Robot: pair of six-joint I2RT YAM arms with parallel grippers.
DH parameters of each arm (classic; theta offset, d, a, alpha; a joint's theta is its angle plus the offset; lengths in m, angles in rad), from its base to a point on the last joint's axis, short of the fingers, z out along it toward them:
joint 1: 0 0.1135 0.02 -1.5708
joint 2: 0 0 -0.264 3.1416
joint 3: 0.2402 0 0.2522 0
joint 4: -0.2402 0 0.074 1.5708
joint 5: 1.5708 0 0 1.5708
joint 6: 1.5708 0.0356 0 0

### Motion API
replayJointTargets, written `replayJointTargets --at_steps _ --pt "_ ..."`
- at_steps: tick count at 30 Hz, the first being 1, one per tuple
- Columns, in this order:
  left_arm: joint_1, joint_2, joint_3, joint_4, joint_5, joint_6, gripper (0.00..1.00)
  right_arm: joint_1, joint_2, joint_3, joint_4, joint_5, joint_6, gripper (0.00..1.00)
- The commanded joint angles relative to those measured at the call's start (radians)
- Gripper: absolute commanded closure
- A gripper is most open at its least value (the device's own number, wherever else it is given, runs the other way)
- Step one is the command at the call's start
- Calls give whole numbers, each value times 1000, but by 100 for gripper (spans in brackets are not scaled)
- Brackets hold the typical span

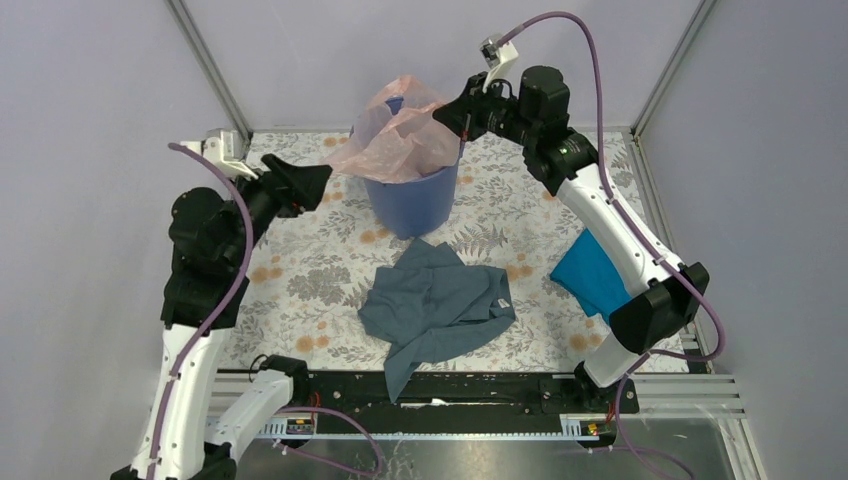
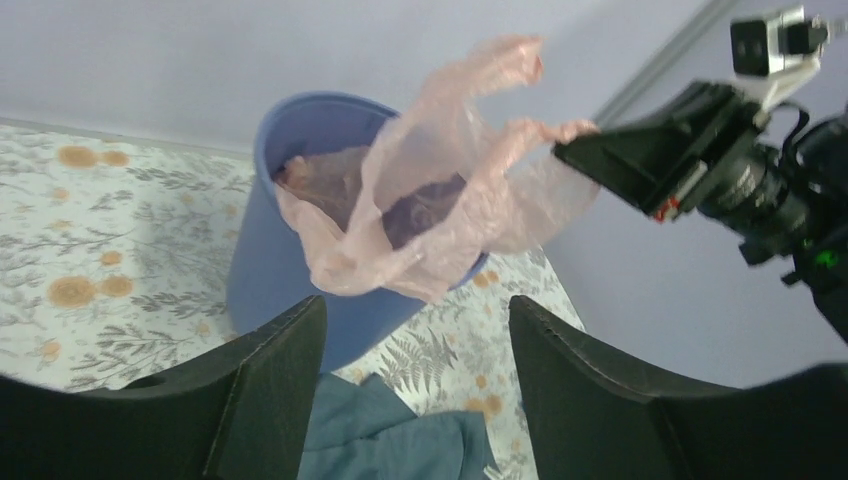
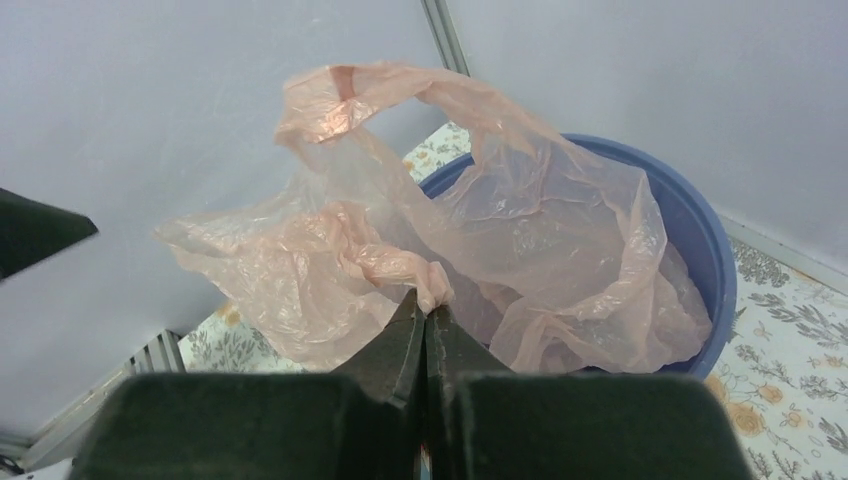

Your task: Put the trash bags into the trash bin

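While the grey-blue garment (image 1: 435, 305) lies crumpled at the near middle of the floral counter (image 1: 300, 270), with the turquoise cloth (image 1: 590, 272) to its right under the right arm, neither is part of this job. Farther back on the left, the left end effector (image 2: 418, 310) hangs with its fingers spread and empty, aimed at the blue trash bin (image 1: 412, 205) but apart from it. At the far middle, the pale pink trash bag (image 3: 520, 230) sits with its lower part inside the bin. Its upper folds billow above the rim and spill over the left side. The right end effector (image 3: 425, 312) is pressed together on a twisted bit of the bag, above the bin's right rim. I judge the task largely done: what remains is letting go and tucking the overhanging plastic inside.
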Motion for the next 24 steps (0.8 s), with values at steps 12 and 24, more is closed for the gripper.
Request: replayJointTargets --at_steps 12,24 --pt "-1 449 79 340 384 -116 73 -1 -59 1 44 -29 61 100" --pt "-148 743 280 244 296 -45 90 9 -22 -43 50 -55 104 100"
